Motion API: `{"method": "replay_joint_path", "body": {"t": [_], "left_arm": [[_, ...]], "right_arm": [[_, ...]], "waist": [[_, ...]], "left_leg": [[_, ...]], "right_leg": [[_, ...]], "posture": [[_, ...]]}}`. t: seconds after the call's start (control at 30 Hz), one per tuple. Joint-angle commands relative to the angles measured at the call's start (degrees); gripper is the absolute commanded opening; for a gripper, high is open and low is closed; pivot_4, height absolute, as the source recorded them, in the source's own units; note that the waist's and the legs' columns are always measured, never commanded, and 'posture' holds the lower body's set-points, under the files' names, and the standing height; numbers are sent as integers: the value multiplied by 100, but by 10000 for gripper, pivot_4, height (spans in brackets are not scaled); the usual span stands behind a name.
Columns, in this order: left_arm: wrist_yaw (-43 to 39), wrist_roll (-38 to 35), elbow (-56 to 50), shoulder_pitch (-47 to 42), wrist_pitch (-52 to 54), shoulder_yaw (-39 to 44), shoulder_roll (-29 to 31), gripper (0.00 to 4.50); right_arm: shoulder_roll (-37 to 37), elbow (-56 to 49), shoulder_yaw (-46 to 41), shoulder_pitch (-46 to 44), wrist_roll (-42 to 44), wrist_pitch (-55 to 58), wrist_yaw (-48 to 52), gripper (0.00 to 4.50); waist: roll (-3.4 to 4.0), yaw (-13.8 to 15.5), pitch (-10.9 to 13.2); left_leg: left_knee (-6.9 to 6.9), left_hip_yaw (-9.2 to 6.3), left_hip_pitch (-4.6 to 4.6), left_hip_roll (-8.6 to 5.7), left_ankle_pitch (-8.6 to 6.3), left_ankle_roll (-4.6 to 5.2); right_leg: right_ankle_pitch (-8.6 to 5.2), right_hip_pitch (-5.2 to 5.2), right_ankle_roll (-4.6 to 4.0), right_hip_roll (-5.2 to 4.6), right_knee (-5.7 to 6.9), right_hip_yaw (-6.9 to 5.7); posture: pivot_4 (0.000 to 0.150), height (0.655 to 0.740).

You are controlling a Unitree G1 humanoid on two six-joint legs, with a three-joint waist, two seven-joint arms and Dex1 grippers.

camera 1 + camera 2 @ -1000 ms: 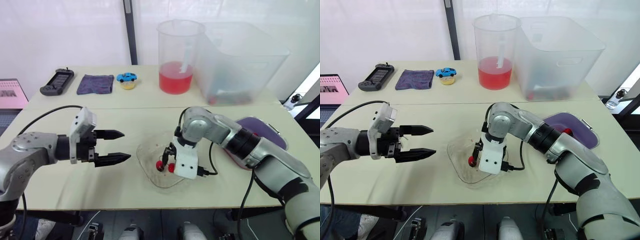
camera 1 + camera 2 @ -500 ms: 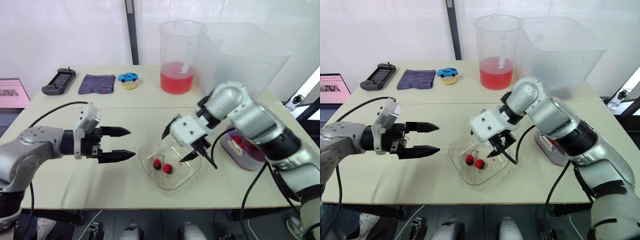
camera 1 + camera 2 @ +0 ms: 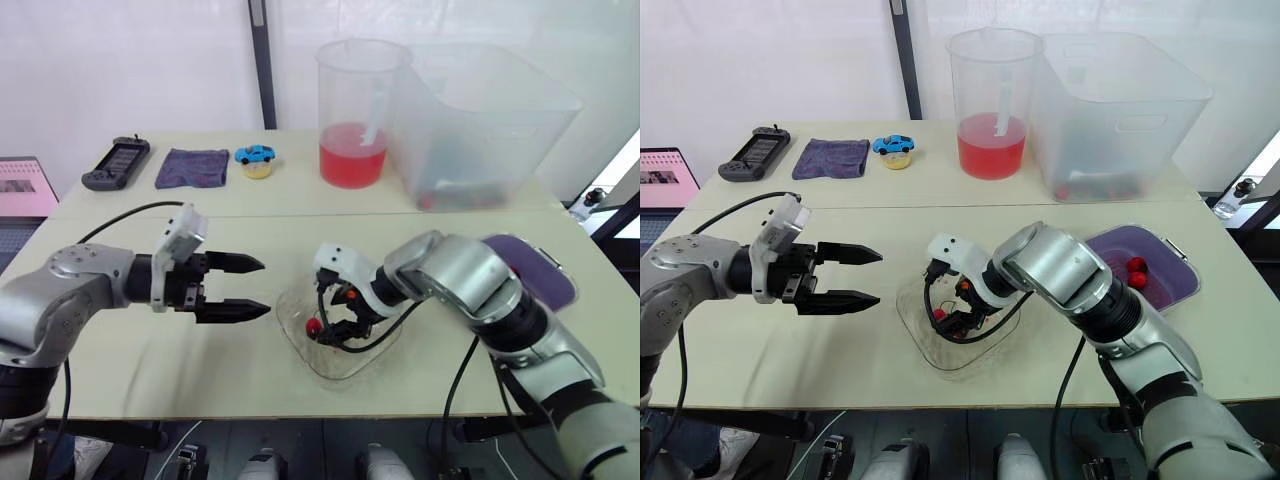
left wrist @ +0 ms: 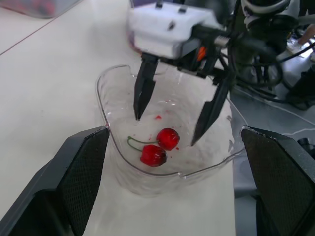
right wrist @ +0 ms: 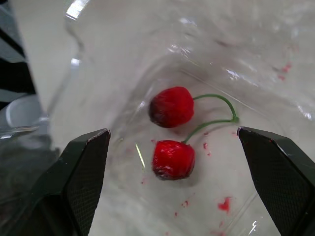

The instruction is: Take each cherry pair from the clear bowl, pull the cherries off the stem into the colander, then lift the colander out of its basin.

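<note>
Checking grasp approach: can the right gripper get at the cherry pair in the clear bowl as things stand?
Probably yes. The right gripper is open in the clear bowl, its fingers either side of the cherry pair with nothing between. The left gripper, open, hangs apart from the bowl.

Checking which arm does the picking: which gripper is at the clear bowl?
The right gripper, open over the cherry pair in the clear bowl; the left gripper hangs open beside it.

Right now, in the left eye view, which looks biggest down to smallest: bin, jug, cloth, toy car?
1. bin
2. jug
3. cloth
4. toy car
All sit about equally far away, so the order is safe.
</note>
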Motion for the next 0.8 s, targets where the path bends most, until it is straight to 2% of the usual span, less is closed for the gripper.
{"method": "replay_joint_path", "body": {"t": [0.03, 0.3, 0.4, 0.5, 0.8], "left_arm": [[-45, 18, -87, -22, -25, 115, 134, 45000], [-69, -10, -73, 22, -41, 171, 229, 45000], [-63, 0, -81, 16, -57, 138, 230, 45000], [-57, 10, -92, 16, -69, 117, 220, 45000], [-55, 48, -113, 46, -121, 86, 178, 45000]], "right_arm": [[147, 78, -201, 149, 332, 38, -698, 44417], [215, 40, -171, 243, 1185, 38, -1829, 44417], [94, -46, -14, 180, 1409, 38, -2103, 36383], [-107, -137, 165, 64, 1777, 38, -2234, 22525], [-345, -12, 495, -308, 2425, 38, -2558, 22525]], "waist": [[0, -4, 0], [0, -13, 0], [0, -3, 0], [0, -10, 0], [0, -14, 0]], "left_leg": [[0, 0, 0, 0, 0, 0], [-2, 0, 1, 4, 0, 0], [-1, 0, 2, 3, 0, 0], [-1, 0, 2, 3, 0, 1], [-2, 0, 2, 5, -1, 3]], "right_leg": [[0, 0, 0, 0, 0, 0], [0, 0, 0, 4, 0, 0], [0, 2, 0, 3, 0, 0], [0, 2, 0, 3, -1, 0], [0, 1, 0, 6, -1, 0]], "posture": [[1500, 7337], [1500, 7337], [1500, 7337], [1500, 7337], [1500, 7337]]}}
